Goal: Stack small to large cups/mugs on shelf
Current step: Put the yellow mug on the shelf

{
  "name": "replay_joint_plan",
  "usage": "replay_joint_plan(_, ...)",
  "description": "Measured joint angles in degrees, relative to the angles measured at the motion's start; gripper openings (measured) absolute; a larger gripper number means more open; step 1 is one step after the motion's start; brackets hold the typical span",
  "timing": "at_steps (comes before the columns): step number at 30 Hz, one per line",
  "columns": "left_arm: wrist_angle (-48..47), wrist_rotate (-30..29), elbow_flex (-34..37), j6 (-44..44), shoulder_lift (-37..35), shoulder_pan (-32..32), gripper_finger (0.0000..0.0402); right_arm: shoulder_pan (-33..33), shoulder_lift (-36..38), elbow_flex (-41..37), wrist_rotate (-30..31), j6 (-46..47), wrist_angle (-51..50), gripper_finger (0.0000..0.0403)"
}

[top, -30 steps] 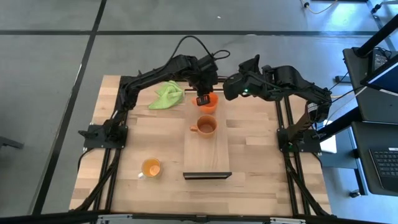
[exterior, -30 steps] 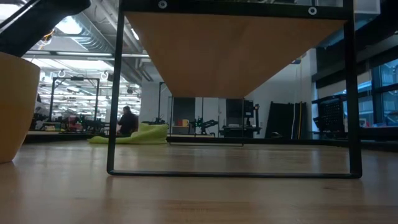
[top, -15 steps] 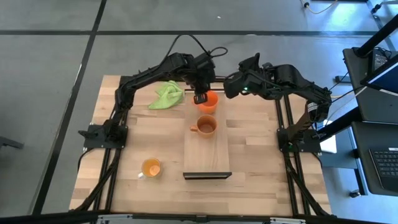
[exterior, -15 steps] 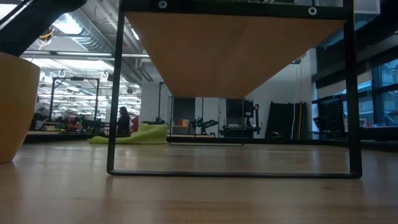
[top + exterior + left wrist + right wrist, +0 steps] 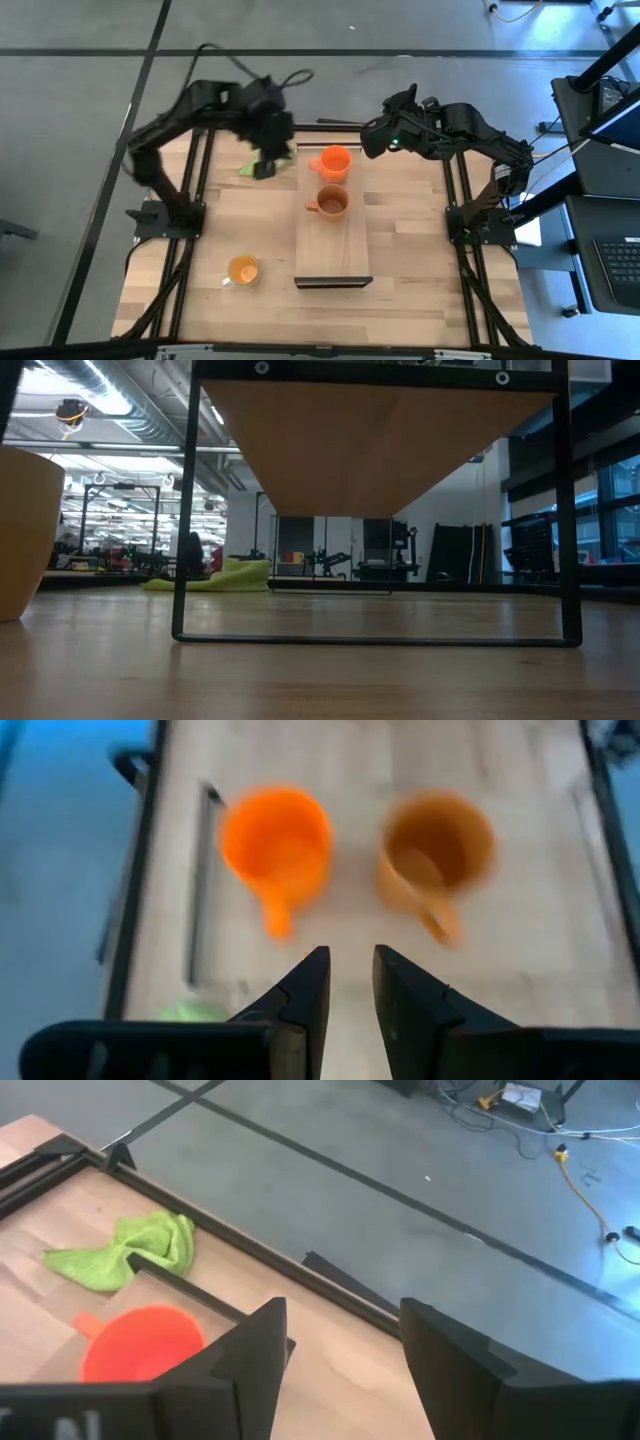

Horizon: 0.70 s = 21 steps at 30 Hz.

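Observation:
Three mugs show in the high view. The red-orange mug [image 5: 335, 162] stands upright at the far end of the shelf [image 5: 335, 250], and the brownish-orange mug [image 5: 331, 203] stands just nearer on the same board. The yellow-orange mug [image 5: 243, 270] stands on the tabletop near the left. My left gripper [image 5: 265, 160] hovers over the green cloth, left of the shelf, holding nothing. Its fingers show a narrow gap in the left wrist view [image 5: 348, 970], which faces both shelf mugs [image 5: 275, 845] [image 5: 435, 845]. My right gripper [image 5: 370, 140] is open [image 5: 335, 1340] past the shelf's far right corner.
A lime-green cloth [image 5: 120, 1250] lies crumpled at the table's far edge, left of the shelf, partly under my left gripper. The low view shows the shelf's underside [image 5: 370, 440] raised on thin dark legs, with the yellow-orange mug [image 5: 20, 530] at left. Bare tabletop [image 5: 420, 250] lies right of the shelf.
My left gripper was at the red-orange mug's rim. It has swung away toward the table's left and now hangs over the green cloth. The red-orange mug stays upright at the shelf's far end. The right arm has kept still.

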<state>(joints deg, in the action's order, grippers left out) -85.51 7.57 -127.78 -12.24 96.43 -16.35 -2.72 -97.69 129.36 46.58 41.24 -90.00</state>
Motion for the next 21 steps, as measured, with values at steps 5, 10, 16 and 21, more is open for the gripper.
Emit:
replay_joint_plan(5, 0.7, -1.0, 17.4, 6.4, -11.7, 3.7, 0.0073, 0.0, 0.0, 0.0, -1.4, -1.4, 0.0, 0.0197)
replay_joint_plan(10, 11.9, -0.5, 39.8, 19.3, -25.3, 8.8, 0.0077, 0.0, 0.0, 0.0, -2.9, -3.8, 0.0, 0.0197)
replay_joint_plan(16, 24.2, -0.2, 58.2, 38.8, -37.0, 17.9, 0.0075, 0.0, 0.0, 0.0, -3.4, -5.6, 0.0, 0.0197)
replay_joint_plan(21, 22.0, -3.1, 65.3, 50.2, -39.5, 26.6, 0.0080, 0.0, 0.0, 0.0, -5.2, -6.1, 0.0, 0.0197)
